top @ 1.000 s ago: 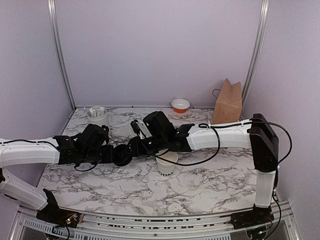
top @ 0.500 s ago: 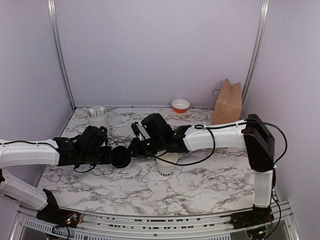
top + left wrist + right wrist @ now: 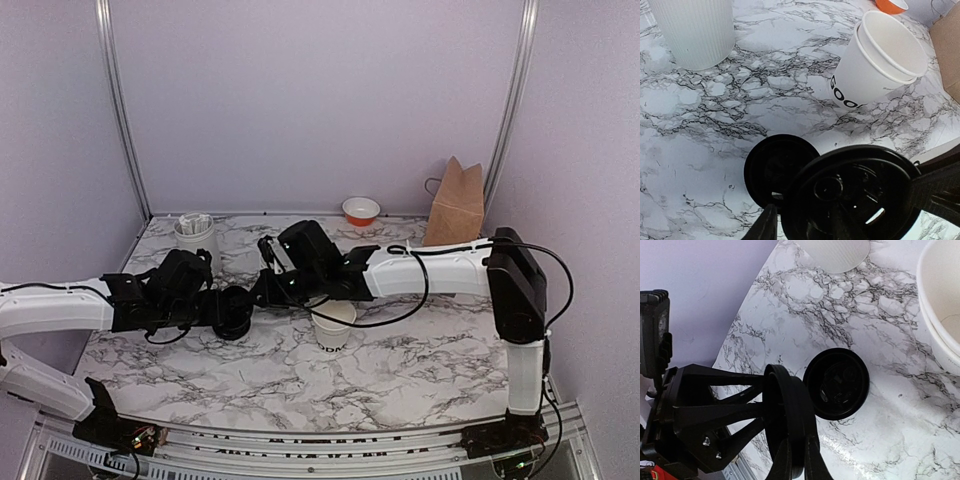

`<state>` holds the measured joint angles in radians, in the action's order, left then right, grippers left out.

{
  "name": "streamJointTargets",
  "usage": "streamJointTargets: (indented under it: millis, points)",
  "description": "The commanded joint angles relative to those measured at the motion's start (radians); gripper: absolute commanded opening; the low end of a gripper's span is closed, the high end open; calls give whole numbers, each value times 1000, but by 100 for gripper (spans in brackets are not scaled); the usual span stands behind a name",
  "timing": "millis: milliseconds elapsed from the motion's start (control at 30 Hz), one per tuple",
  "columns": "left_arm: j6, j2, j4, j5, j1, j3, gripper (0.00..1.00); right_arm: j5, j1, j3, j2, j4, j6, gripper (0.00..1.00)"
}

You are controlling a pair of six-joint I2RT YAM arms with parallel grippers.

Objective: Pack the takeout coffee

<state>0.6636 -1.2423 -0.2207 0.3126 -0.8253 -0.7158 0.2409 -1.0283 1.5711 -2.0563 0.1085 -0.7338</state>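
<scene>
The takeout coffee cup (image 3: pixel 333 322), small and white, stands alone just in front of my right forearm. A black lid (image 3: pixel 855 195) hangs above the table between the two grippers, seen edge-on in the right wrist view (image 3: pixel 790 415). My right gripper (image 3: pixel 798 440) is shut on that lid's rim. My left gripper (image 3: pixel 802 222) stands open around the lid, one finger (image 3: pixel 766 224) showing just left of it. In the top view the left gripper (image 3: pixel 225 308) and the right gripper (image 3: pixel 258 292) meet left of the cup.
A second black lid (image 3: pixel 775 165) lies flat on the marble under the held one. Behind stand nested white cups (image 3: pixel 875 65), a ribbed white holder (image 3: pixel 695 30), an orange bowl (image 3: pixel 360 210) and a brown paper bag (image 3: pixel 455 205).
My left jaws have opened off the held lid while my right jaws closed onto its rim. Both grippers drifted slightly left.
</scene>
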Motion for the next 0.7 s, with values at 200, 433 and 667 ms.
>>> streamJointTargets:
  millis: [200, 433, 667]
  points:
    - [-13, 142, -61, -60, 0, -101, 43, -115, -7, 14, 101, 60, 122, 3]
    - [25, 202, -63, -136, 9, -159, 44, -222, -24, -8, 176, 93, 220, 3]
    - [74, 204, -42, -202, 22, -207, 44, -338, -30, -70, 281, 94, 319, 3]
